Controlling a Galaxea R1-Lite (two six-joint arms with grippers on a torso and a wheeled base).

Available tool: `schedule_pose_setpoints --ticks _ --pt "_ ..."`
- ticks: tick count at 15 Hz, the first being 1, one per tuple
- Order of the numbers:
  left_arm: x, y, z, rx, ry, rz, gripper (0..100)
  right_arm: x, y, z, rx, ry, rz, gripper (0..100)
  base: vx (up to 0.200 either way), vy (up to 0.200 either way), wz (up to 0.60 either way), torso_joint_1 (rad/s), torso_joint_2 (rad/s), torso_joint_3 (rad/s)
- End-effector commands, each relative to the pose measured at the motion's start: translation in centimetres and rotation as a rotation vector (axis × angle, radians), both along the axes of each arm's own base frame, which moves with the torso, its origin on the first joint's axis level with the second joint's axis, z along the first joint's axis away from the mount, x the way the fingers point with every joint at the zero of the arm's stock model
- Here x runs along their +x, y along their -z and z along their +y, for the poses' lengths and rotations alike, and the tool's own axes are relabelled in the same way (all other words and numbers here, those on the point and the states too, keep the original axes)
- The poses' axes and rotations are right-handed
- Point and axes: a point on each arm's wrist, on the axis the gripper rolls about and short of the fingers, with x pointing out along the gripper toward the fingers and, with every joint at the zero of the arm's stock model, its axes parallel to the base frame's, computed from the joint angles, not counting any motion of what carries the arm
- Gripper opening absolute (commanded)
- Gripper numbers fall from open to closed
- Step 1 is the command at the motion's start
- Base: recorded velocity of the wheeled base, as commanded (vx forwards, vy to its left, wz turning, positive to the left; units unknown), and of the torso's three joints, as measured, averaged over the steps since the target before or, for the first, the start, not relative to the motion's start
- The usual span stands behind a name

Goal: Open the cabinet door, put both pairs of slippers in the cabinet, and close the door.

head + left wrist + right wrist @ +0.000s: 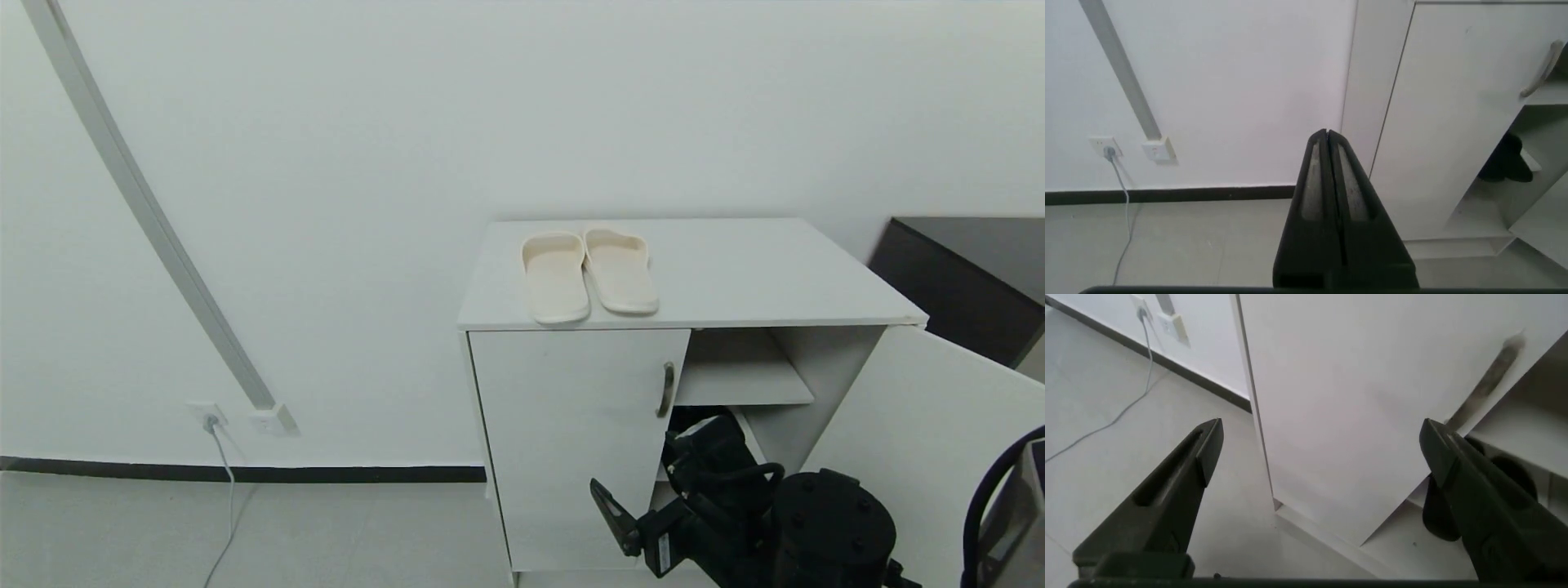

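A pair of cream slippers [589,273] lies side by side on the white cabinet's top [735,269]. The cabinet's left door [575,441] is closed, with its metal handle [668,389] at the inner edge. The right door [922,441] is swung wide open. A dark pair of slippers [1511,159] sits in the lower compartment under the inner shelf [739,380]. My right gripper [1321,429] is open, low in front of the closed left door, holding nothing. My left gripper [1327,135] is shut and empty, low and off to the cabinet's left side.
A white wall rises behind the cabinet, with a slanted cable duct [139,196], sockets and a hanging cord [224,457] to the left. Bare grey floor [245,531] spreads left of the cabinet. A dark piece of furniture [971,286] stands at the right.
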Motion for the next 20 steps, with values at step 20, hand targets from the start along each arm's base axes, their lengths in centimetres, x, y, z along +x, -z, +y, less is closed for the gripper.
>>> schedule_pose_setpoints --ticks 20 --pt "0.0 0.0 0.0 0.002 0.002 0.001 0 5.7 -11.0 5.7 0.046 0.282 0.108 100 0.0 0.0 0.0 0.093 -0.21 -0.12"
